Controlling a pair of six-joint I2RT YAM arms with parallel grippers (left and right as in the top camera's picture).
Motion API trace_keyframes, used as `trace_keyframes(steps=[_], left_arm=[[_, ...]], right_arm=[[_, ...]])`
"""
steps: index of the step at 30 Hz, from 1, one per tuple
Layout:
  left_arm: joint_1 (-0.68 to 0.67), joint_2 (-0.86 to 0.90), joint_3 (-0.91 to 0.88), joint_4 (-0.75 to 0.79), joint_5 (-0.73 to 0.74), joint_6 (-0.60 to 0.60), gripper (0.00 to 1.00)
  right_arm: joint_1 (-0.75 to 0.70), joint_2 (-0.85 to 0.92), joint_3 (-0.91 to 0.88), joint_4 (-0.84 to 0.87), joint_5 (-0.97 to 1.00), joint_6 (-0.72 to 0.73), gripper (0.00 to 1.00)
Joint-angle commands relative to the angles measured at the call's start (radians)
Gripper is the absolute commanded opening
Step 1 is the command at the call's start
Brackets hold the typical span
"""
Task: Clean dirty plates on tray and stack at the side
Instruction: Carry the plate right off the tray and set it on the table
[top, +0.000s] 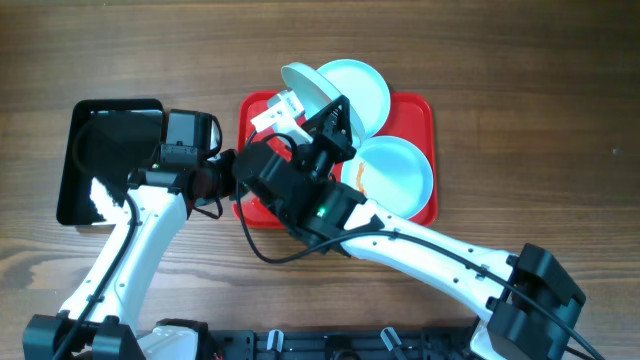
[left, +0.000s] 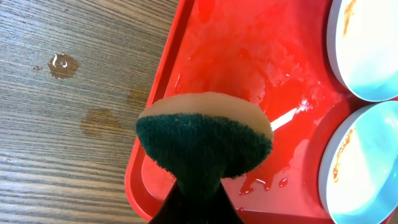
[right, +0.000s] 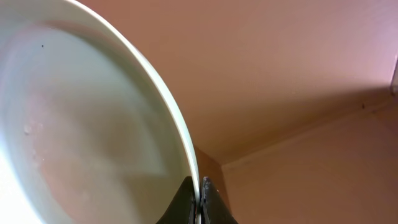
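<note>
Wooden tabletop (top: 100, 50) everywhere, with a black tray (top: 110, 140) out at nine o'clock. Beside it the left gripper (left: 196, 202) is clamped on a green-faced sponge (left: 205, 137) above the left rim of the wet red tray (left: 249, 56). Towards one o'clock from the sponge, the right gripper (right: 200, 199) pinches one plate (top: 310, 85) by its rim, tipped up on edge. The sponge arm is the nearer one and would have to reach up and right. Two smeared plates (top: 400, 170) lie flat on the tray at three o'clock.

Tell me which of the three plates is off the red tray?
The tilted plate, pinched at its rim by the right arm's jaws and held up on edge. The back plate and the front plate lie flat on the tray.
</note>
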Motion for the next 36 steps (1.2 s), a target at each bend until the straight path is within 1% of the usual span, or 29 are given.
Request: trace_keyframes(steps=[1, 2, 6, 8, 9, 12, 13, 16, 18, 20, 22, 24, 28, 31, 32, 33, 36], left_arm=[[0.004, -0.01, -0.005, 0.005, 0.012, 0.02, 0.04], [0.004, -0.01, -0.005, 0.005, 0.012, 0.02, 0.04], [0.004, -0.01, -0.005, -0.004, 0.012, 0.02, 0.04], [0.004, -0.01, -0.005, -0.004, 0.012, 0.021, 0.04], [0.004, -0.01, -0.005, -0.003, 0.012, 0.021, 0.04], [0.004, -0.01, -0.005, -0.005, 0.012, 0.02, 0.04], [0.004, -0.01, -0.005, -0.005, 0.012, 0.021, 0.04], [0.004, -0.01, -0.005, -0.006, 0.012, 0.021, 0.04], [0.004, -0.01, -0.005, -0.005, 0.012, 0.02, 0.04], [0.004, -0.01, -0.005, -0.003, 0.012, 0.02, 0.04], [0.004, -0.01, -0.005, -0.001, 0.013, 0.02, 0.04], [0.004, -0.01, -0.005, 0.004, 0.028, 0.02, 0.04], [0.003, -0.01, -0.005, 0.018, 0.084, 0.02, 0.04], [-0.008, -0.01, -0.005, 0.019, 0.084, 0.02, 0.04], [-0.013, -0.01, -0.005, 0.02, 0.084, 0.02, 0.04], [-0.03, -0.01, -0.005, 0.023, 0.084, 0.02, 0.04], [-0.057, -0.01, -0.005, 0.031, 0.084, 0.02, 0.04]], right_arm=[[0.031, 0.013, -0.021, -0.018, -0.005, 0.129, 0.04], [0.035, 0.013, -0.034, -0.037, -0.035, 0.172, 0.04], [0.034, 0.014, -0.053, -0.223, -0.108, 0.463, 0.04], [0.025, 0.002, -0.051, -0.274, -0.154, 0.544, 0.04], [0.005, -0.026, -0.039, -0.316, -0.253, 0.611, 0.04], [-0.038, -0.091, 0.015, -0.399, -0.387, 0.761, 0.04], [-0.056, -0.121, 0.034, -0.417, -0.422, 0.791, 0.04], [-0.116, -0.221, 0.057, -0.417, -0.546, 0.805, 0.04], [-0.173, -0.291, 0.058, -0.429, -0.662, 0.817, 0.04], [-0.237, -0.335, 0.058, -0.471, -0.751, 0.871, 0.04], [-0.342, -0.373, 0.058, -0.542, -0.88, 0.948, 0.04], [-0.451, -0.383, 0.057, -0.591, -1.001, 0.979, 0.04], [-0.677, -0.369, 0.057, -0.653, -1.2, 0.979, 0.04], [-0.843, -0.349, 0.043, -0.681, -1.289, 0.971, 0.04], [-0.894, -0.344, 0.035, -0.681, -1.31, 0.952, 0.04], [-0.995, -0.325, 0.026, -0.687, -1.347, 0.911, 0.04], [-1.135, -0.288, 0.025, -0.702, -1.392, 0.858, 0.04]])
